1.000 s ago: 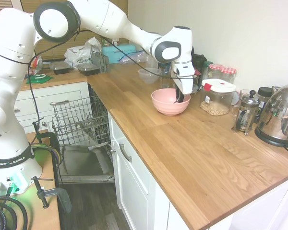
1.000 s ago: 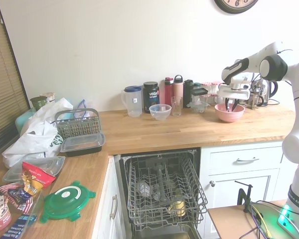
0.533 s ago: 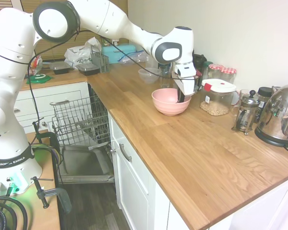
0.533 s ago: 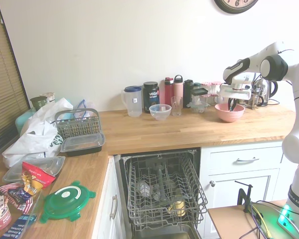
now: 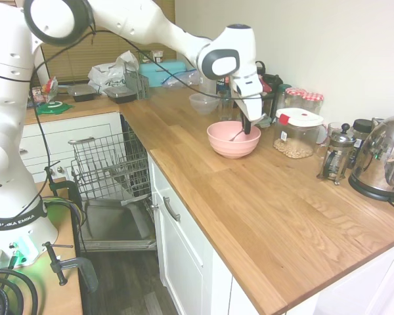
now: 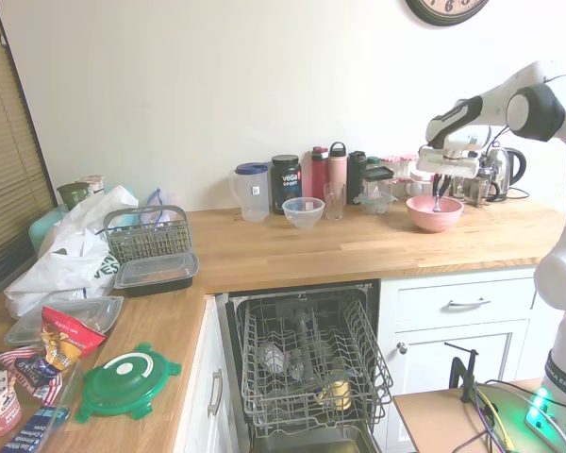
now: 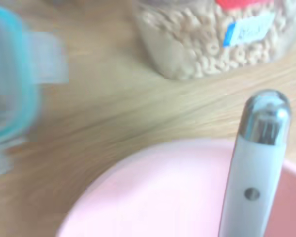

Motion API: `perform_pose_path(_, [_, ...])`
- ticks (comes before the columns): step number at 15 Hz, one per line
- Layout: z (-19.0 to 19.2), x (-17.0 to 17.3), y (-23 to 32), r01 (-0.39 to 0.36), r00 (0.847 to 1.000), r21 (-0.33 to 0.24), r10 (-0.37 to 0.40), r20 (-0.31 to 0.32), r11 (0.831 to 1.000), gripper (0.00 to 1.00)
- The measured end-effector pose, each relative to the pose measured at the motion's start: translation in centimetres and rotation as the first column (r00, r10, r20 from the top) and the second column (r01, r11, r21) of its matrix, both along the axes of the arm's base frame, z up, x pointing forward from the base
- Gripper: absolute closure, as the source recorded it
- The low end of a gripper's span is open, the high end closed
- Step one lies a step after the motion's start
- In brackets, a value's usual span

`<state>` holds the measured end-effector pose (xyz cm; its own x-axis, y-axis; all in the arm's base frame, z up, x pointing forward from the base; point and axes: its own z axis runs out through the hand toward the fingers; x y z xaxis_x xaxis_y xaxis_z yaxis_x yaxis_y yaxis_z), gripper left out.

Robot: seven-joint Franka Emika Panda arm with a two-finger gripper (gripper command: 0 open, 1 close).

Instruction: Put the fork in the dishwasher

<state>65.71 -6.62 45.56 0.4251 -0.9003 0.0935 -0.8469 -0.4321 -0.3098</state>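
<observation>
My gripper (image 5: pixel 247 126) hangs just above the pink bowl (image 5: pixel 233 139) on the wooden counter (image 5: pixel 262 197), its fingers closed narrow on the fork (image 5: pixel 236 135), whose lower end dips into the bowl. In the wrist view the fork's pale handle with a silvery cap (image 7: pixel 259 163) rises over the pink rim, the cereal jar (image 7: pixel 212 34) just beyond. I judge the fork light, stiff and smooth, so it could swivel or slip in a pinch; a firm hold on the handle, near its end, looks best. The dishwasher (image 6: pixel 307 363) stands open well to the left along the counter, its wire rack pulled out, low below counter level.
</observation>
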Motion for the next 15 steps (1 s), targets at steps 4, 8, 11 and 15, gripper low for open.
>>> perform_pose_path(4, [6.4, -6.4, 1.9, -0.045, 0.992, -0.011, 0.046, 0.114, 0.999, 1.00])
perform_pose_path(8, [11.0, -13.6, 6.3, -0.116, 0.967, -0.083, 0.132, 0.218, 0.990, 1.00])
perform_pose_path(11, [10.9, -20.1, 14.1, -0.175, 0.944, -0.195, 0.221, 0.245, 0.965, 1.00])
perform_pose_path(15, [8.5, -30.2, 23.9, -0.228, 0.910, -0.319, 0.318, 0.265, 0.920, 1.00])
